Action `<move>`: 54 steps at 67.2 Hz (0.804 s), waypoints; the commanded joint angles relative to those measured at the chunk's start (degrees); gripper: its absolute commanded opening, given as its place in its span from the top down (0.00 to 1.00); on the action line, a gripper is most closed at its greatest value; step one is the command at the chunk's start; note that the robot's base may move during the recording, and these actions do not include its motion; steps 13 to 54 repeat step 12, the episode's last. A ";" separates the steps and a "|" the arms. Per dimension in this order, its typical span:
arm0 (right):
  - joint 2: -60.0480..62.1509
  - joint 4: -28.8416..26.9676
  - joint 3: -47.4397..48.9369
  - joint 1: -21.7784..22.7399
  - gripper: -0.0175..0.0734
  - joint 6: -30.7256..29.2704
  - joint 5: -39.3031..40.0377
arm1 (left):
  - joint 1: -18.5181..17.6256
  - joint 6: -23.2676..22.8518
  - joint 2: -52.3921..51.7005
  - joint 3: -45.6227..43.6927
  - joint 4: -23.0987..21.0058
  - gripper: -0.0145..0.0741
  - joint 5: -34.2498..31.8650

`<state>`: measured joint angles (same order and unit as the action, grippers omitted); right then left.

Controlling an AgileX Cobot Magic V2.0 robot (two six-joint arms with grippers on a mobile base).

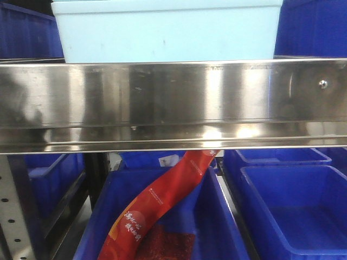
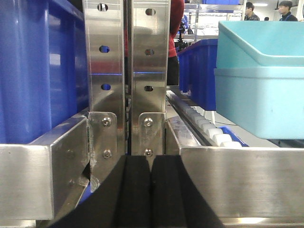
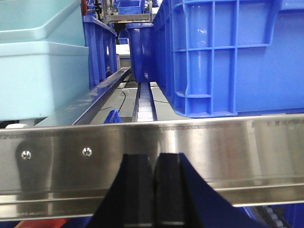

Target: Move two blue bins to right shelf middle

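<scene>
In the front view, blue bins stand on the upper shelf at far left and far right, either side of a pale cyan bin. My left gripper is shut with nothing in it. It faces the steel uprights, with a blue bin close on its left. My right gripper is also shut and empty in front of the steel shelf beam. A large blue bin sits on the shelf above and to its right. Neither gripper touches a bin.
A wide steel beam crosses the front view. Below it are more blue bins; the middle one holds a red pouch. The cyan bin shows in both wrist views. White rollers run along the shelf.
</scene>
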<state>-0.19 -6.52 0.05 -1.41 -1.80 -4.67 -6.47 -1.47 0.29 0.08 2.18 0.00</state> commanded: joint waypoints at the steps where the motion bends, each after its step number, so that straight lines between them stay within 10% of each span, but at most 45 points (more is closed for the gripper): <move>1: 0.19 -0.11 -0.05 0.28 0.99 -0.16 1.66 | 0.09 0.00 -0.29 -0.08 -0.29 0.96 -1.01; 54: 0.19 -0.11 -0.05 0.28 0.99 -0.16 1.66 | 0.09 0.00 -0.29 -0.08 -0.29 0.96 -1.01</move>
